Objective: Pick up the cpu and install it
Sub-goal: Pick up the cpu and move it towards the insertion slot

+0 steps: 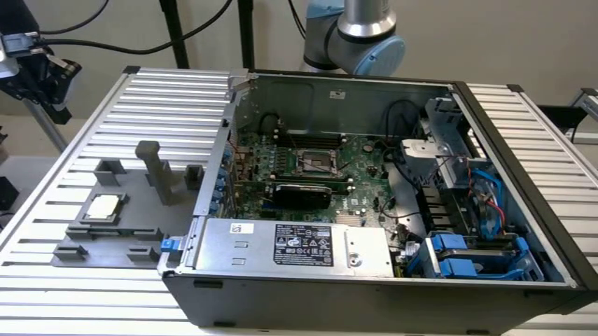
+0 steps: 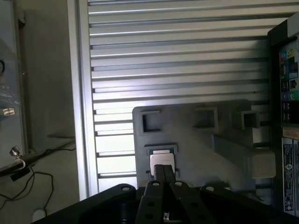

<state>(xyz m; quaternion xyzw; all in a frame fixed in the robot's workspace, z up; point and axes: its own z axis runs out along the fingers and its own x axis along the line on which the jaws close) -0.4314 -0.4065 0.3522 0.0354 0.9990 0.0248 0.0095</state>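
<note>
The cpu (image 1: 103, 205) is a small pale silvery square lying flat in a pocket of the grey fixture plate (image 1: 140, 231), on the slatted table at the exterior view's left. In the wrist view the cpu (image 2: 161, 162) lies just beyond my gripper (image 2: 165, 173), well below it. The two dark fingers (image 2: 159, 179) are pressed together, shut with nothing between them. The dark metal-framed socket (image 1: 318, 162) sits on the green motherboard (image 1: 360, 175) inside the open computer case (image 1: 374, 294).
A long black expansion card (image 1: 299, 192) lies across the board in front of the socket. The silver power supply (image 1: 290, 245), the drive cage with blue latches (image 1: 472, 255) and cables crowd the case. A tall grey post (image 1: 154, 171) rises from the fixture. The arm's base (image 1: 360, 35) stands behind the case.
</note>
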